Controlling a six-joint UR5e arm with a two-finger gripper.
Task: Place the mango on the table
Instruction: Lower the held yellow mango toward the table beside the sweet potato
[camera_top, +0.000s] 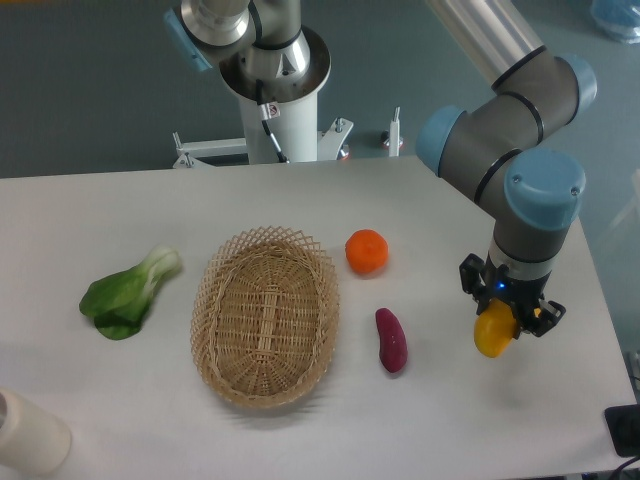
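The mango (492, 332), a smooth yellow fruit with an orange tinge, hangs between the fingers of my gripper (506, 318) at the right side of the white table (440, 420). The gripper is shut on the mango, pointing down. Its black fingers cover the mango's top. The mango's lower end is close to the tabletop; I cannot tell whether it touches.
An empty oval wicker basket (265, 315) stands mid-table. A round orange fruit (367, 251) and a dark purple oblong vegetable (391, 340) lie between basket and gripper. A green leafy vegetable (128, 293) lies at the left. A cream cylinder (28, 433) stands at the front left corner.
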